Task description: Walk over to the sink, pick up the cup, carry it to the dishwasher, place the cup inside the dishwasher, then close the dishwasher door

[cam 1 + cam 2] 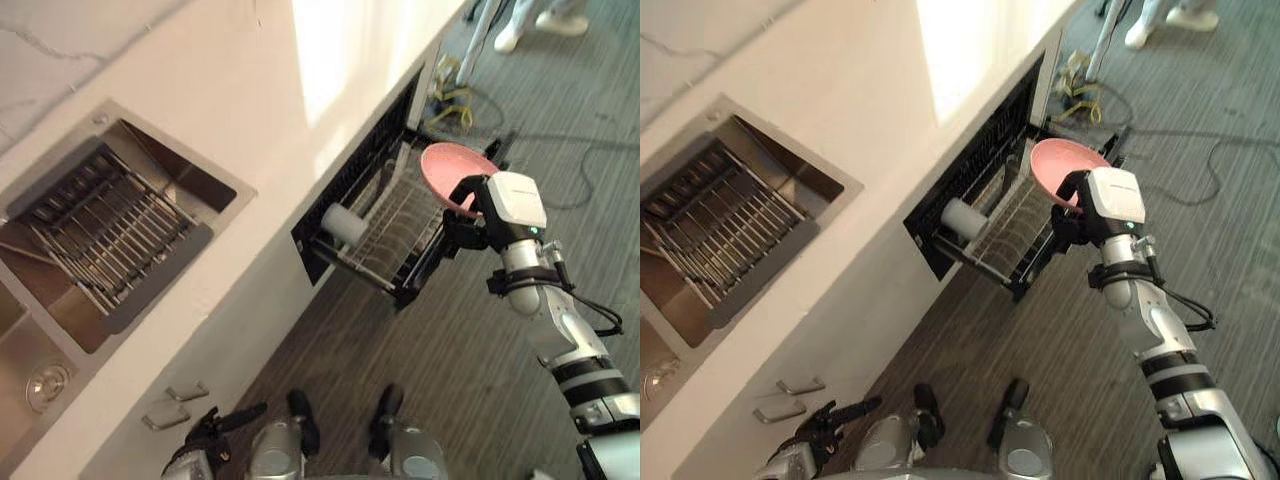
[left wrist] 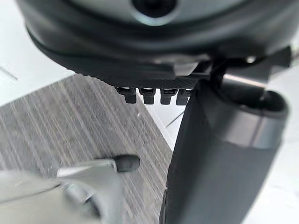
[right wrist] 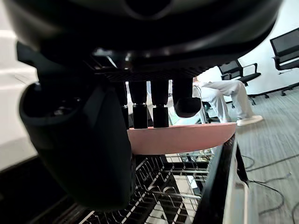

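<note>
Along the left, a pale counter (image 1: 250, 90), with a steel sink (image 1: 178, 172) sunk in and a wire grid (image 1: 110, 235) laid across it. Below the counter's edge, the dishwasher (image 1: 350, 175), door open, its rack (image 1: 395, 235) drawn out over the floor. Above the rack's far end, a pink bowl (image 1: 450, 170), held tilted by its rim; wide and shallow, more a bowl than the cup of the task. Right hand (image 1: 468, 228) closed on that rim, fingers (image 3: 140, 112) hooked over the edge and thumb set against the other side. Inside the rack, at the nearer inner corner, a white cylinder (image 1: 343, 224) lying on its side, perhaps a cup. Low by the cabinet front, the left hand (image 1: 215, 425), fingers loose, holding nothing.

Probably light and stiff, plastic or glazed. Smooth too, so apt to slide in a rim pinch if tipped further. Little to fear from weight, more from a knock against the wires. Best kept by the rim as now, lowered edge-first between the tines, and released only once seated. Door not yet closed.
</note>
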Robot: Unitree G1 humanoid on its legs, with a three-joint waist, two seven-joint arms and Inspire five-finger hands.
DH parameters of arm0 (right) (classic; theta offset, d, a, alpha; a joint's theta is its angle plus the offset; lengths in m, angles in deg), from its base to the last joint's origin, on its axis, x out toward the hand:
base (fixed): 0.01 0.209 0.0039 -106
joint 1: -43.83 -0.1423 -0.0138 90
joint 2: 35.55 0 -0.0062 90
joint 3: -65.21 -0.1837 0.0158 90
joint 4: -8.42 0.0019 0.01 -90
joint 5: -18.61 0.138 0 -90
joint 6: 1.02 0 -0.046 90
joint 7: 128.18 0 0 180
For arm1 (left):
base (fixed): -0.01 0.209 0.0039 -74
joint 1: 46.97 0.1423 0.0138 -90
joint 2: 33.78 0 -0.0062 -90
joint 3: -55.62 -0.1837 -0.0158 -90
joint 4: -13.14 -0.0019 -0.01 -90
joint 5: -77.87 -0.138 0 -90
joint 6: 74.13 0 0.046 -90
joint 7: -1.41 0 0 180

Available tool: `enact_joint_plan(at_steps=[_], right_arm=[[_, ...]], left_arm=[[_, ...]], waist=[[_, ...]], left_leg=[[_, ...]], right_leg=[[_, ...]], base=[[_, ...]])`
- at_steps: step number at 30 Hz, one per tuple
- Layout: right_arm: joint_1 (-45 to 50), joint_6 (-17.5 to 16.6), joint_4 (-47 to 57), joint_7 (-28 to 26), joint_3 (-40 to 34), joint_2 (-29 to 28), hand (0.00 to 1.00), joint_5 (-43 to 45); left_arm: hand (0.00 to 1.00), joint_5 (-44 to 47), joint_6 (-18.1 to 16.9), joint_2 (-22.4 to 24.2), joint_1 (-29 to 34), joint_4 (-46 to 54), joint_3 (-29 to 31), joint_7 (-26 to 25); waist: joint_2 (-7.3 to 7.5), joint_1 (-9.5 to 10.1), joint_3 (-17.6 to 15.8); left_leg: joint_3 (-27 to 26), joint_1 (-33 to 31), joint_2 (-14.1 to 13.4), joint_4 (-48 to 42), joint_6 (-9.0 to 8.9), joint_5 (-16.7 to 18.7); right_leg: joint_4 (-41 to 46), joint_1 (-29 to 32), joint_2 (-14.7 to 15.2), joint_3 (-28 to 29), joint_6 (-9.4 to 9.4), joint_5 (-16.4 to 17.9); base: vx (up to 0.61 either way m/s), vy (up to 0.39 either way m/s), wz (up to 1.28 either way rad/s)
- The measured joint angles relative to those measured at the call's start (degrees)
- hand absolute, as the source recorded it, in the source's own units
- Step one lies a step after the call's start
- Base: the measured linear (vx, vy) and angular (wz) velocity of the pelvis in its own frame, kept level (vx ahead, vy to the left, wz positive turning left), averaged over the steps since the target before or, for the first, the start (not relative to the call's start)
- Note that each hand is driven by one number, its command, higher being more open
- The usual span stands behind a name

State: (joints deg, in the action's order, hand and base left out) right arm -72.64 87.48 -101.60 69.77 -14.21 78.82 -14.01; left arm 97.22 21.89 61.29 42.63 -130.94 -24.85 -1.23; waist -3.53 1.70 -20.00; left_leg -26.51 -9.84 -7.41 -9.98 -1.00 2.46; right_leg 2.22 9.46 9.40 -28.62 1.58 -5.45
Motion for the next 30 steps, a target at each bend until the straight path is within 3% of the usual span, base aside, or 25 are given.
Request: enact_joint_plan(at_steps=[3, 9, 16, 22, 23, 30], right_arm=[[-9.81, -0.06, -4.75, 1.64, 3.73, 2.25, 0.00, 0.36], [-25.24, -0.27, -12.19, -1.41, 15.21, 4.65, 0.00, 2.24], [-32.22, 1.83, -17.41, -6.77, 19.30, 4.56, 0.00, 5.73], [-34.25, 4.37, -20.65, -9.81, 19.67, 4.05, 0.00, 8.96], [-34.25, 4.62, -21.44, -10.13, 19.67, 3.86, 1.00, 8.97], [-34.23, 6.53, -26.80, -10.39, 18.42, 2.88, 1.00, 12.89]], left_arm=[[1.00, 2.48, -0.55, -1.38, -2.60, 0.64, -1.89, 0.06], [1.00, 6.15, -0.38, -2.04, -4.06, 1.10, -3.91, 0.28], [1.00, 6.67, -0.54, -1.76, -5.05, 0.57, -5.97, 0.44], [1.00, 7.76, -0.43, -1.00, -6.47, 0.73, -6.18, 0.48], [1.00, 7.78, -0.38, -0.92, -6.72, 0.86, -6.18, 0.48], [1.00, 8.88, 0.02, -0.73, -7.47, 2.43, -6.19, 0.67]], waist=[[-1.15, -0.02, -4.18], [-2.98, 2.06, -6.44], [-5.18, 5.46, -7.52], [-5.34, 5.65, -7.59], [-5.34, 5.64, -7.59], [-5.34, 5.53, -7.59]], left_leg=[[0.85, -3.50, 0.29, -0.96, 0.84, -0.58], [2.91, -7.76, 0.76, -2.00, 1.11, -0.83], [6.01, -10.31, 1.67, -2.06, 1.41, -1.34], [7.24, -10.58, 2.54, -1.29, 1.81, -2.04], [7.33, -10.57, 2.63, -1.17, 1.86, -2.18], [7.91, -10.40, 2.98, 0.44, 1.80, -3.73]], right_leg=[[-0.33, 2.96, 0.18, 0.26, -0.49, -1.42], [-1.62, 6.02, 0.13, 0.32, -0.86, -3.04], [-1.50, 7.71, 0.60, -0.21, -0.83, -3.17], [-1.05, 7.73, 1.40, -0.28, -0.80, -3.14], [-0.99, 7.74, 1.52, -0.28, -0.79, -3.13], [-0.53, 8.08, 1.71, -0.64, -0.76, -3.10]], base=[[-0.09, 0.062, -0.01], [-0.03, 0.045, 0.02], [0.02, 0.058, 0.12], [0.02, 0.076, 0.12], [0.00, 0.077, 0.08], [-0.01, 0.032, 0.04]])
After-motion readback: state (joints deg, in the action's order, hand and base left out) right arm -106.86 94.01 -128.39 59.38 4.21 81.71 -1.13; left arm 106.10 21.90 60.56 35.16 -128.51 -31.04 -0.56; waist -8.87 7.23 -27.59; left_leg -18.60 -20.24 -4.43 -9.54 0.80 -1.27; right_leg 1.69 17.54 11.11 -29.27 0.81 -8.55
